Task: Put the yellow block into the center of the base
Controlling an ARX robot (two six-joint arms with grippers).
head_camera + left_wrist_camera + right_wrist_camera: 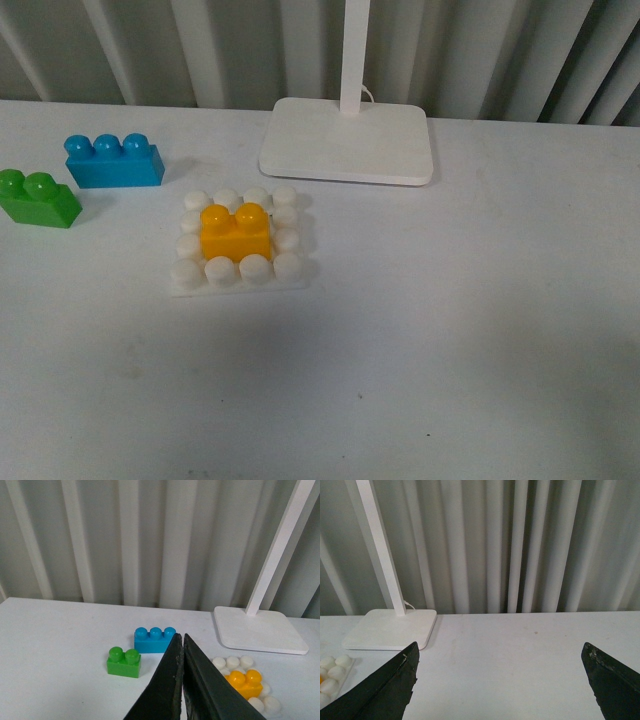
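Note:
The yellow block (235, 232) sits upright in the middle of the white studded base (238, 277), ringed by the base's free studs. The left wrist view shows the same yellow block (244, 682) on the base (231, 661), beyond and beside my left gripper (182, 641), whose black fingers are pressed together, shut on nothing. My right gripper (500, 652) is open wide over bare table; only a corner of the base (334, 667) shows at its picture's edge. Neither gripper appears in the front view.
A green two-stud brick (38, 198) and a blue three-stud brick (114, 160) lie left of the base. A white lamp stand (348, 138) with a post stands behind it. A pleated curtain closes the table's far side.

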